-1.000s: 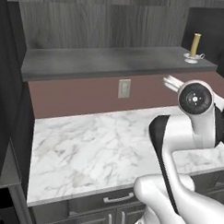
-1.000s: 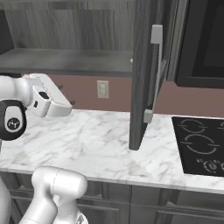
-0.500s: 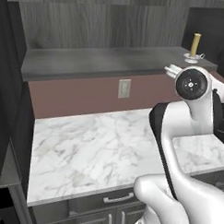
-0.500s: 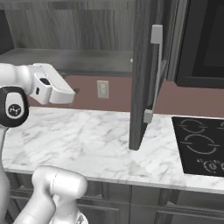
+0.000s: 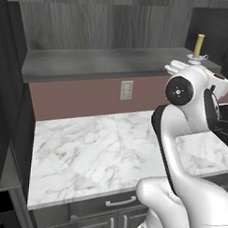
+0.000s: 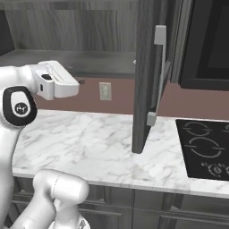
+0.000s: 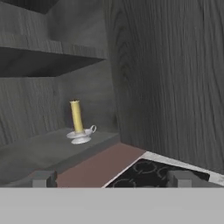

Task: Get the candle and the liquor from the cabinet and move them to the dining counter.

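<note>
Two small grey fingertips (image 7: 43, 178) of the gripper (image 7: 111, 179) stand far apart at the bottom of the hand view, jaws fully open and holding nothing. Just past them, from 6 to 4 o'clock, lie a maroon backsplash (image 7: 94, 166) strip and the black cooktop (image 7: 151, 173). Farther on, at about 10 o'clock from the gripper, the candle (image 7: 77, 117) stands upright on the cabinet (image 7: 48, 148) shelf, near its front edge and well apart from the fingers. At 1 o'clock the open cabinet door (image 7: 170, 78) rises like a wall beside it.

From the left base view the white arm's wrist sits at 2 o'clock, with the candle (image 5: 199, 45) just beyond it on the shelf's right end. The marble counter (image 5: 95, 155) lies below. The liquor cannot be made out.

The candle is probably light, stiff and top-heavy on its small silvery saucer with a little loop handle. The wax stem may be slick and could snap or tip, so a gentle pinch low on the stem, just above the saucer, seems safest.
</note>
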